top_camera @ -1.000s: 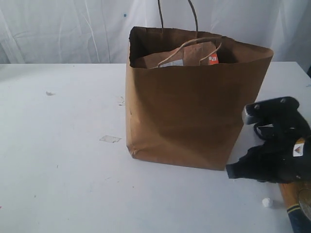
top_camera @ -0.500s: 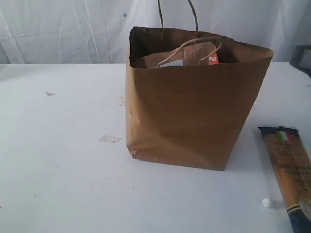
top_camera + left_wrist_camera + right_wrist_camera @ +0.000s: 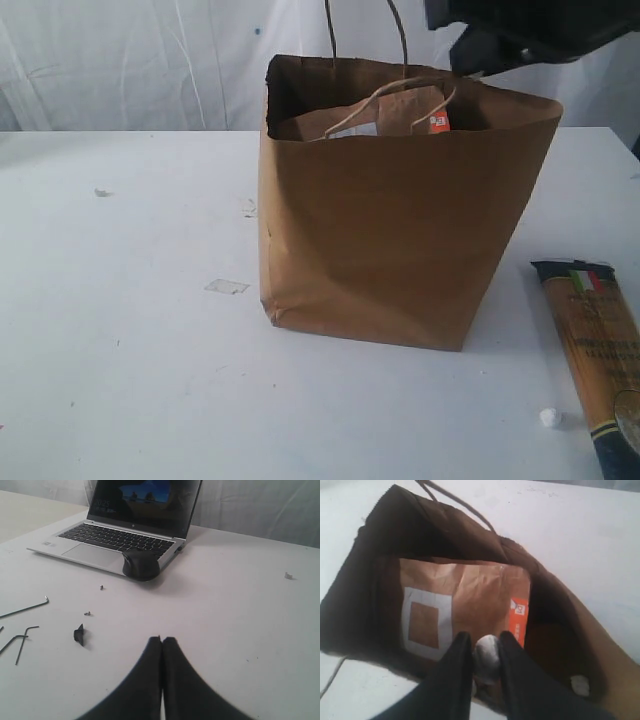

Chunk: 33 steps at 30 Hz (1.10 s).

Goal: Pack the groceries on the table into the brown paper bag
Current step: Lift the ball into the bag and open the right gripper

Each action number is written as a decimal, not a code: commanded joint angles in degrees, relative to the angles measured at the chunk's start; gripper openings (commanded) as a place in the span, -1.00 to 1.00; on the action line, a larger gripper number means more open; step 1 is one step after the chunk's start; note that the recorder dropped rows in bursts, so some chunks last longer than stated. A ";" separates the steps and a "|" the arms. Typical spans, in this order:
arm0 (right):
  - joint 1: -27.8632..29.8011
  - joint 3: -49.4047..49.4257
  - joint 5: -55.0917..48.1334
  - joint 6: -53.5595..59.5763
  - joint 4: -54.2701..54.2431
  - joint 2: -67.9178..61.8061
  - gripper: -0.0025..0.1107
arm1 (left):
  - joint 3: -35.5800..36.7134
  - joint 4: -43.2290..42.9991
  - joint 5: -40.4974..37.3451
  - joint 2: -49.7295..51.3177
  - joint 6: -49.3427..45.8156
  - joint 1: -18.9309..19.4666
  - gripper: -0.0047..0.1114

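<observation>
Now | I am hovering right gripper (image 3: 484,636) over brown paper bag (image 3: 400,240) mouth, upper right of exterior frame | fingers (image 3: 452,675) pinching small silvery lump (image 3: 486,656), opening directly beneath | long spaghetti packet (image 3: 592,350) lying lower right, axis running toward frame bottom, nearer right arm | left gripper (image 3: 162,640) closed, empty

Clutter seen around the workspace, apart from the packing job

An open laptop (image 3: 135,525) with a lit screen is shown, and a black mouse (image 3: 141,564) is set against its front edge. Near them, bent hex keys (image 3: 25,608), two tiny screws (image 3: 102,586) and a small black scrap (image 3: 79,634) are lying close together. In the exterior view a white curtain (image 3: 130,60) is hung behind, while a flat pale scrap (image 3: 227,287) and a small white lump (image 3: 547,417) are left lying in front.
</observation>
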<state>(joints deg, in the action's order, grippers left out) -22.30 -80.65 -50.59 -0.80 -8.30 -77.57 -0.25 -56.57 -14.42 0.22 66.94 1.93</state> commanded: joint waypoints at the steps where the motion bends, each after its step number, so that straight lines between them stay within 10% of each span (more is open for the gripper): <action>1: 0.14 -2.85 -0.46 0.80 2.00 -4.11 -0.94 | 0.25 -0.92 -0.09 -0.22 0.09 -0.41 -0.92; 33: 0.14 -2.65 -9.13 0.80 14.38 0.07 -0.22 | 0.25 -0.92 -0.09 -0.22 0.09 -0.41 -0.92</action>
<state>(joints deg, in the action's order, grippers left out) -22.30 -83.18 -59.32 -0.49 6.23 -77.74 -0.25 -56.57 -14.42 0.22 66.94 1.93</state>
